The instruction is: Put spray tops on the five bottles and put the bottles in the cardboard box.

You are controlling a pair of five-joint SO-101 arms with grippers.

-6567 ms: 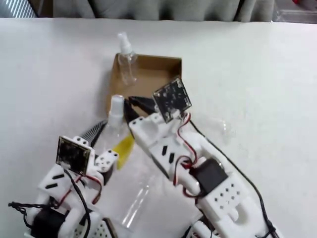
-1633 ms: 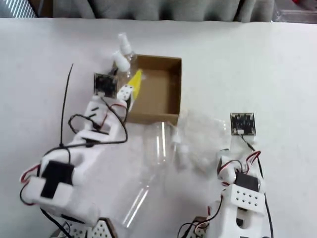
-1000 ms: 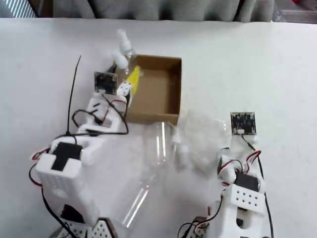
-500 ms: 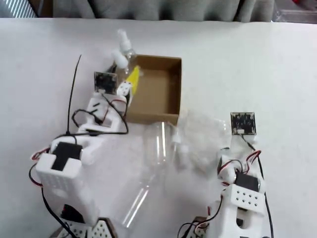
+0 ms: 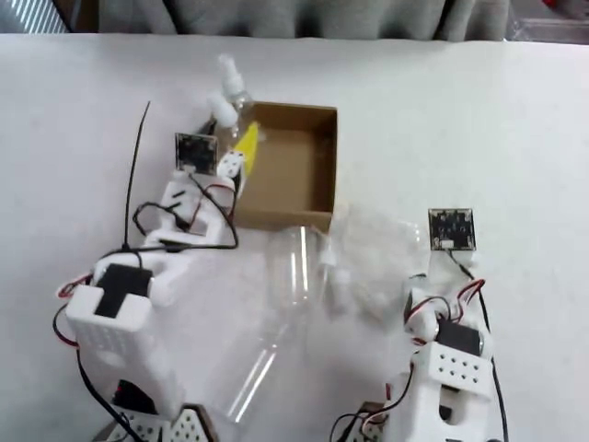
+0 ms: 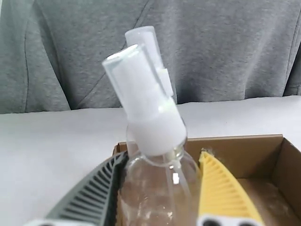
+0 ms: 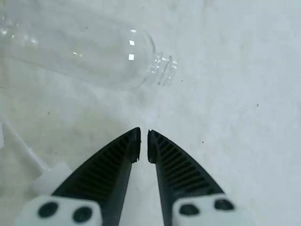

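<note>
Left wrist view: left jaws grip a capped bottle [image 6: 153,155], second bottle [image 6: 149,40] behind; right jaws near-closed, empty.

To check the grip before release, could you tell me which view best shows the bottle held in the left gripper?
The left wrist view: the bottle, spray top on, sits tilted in the left gripper. The high view shows it small, at the cardboard box's corner. The right wrist view faces a different, uncapped bottle.
</note>
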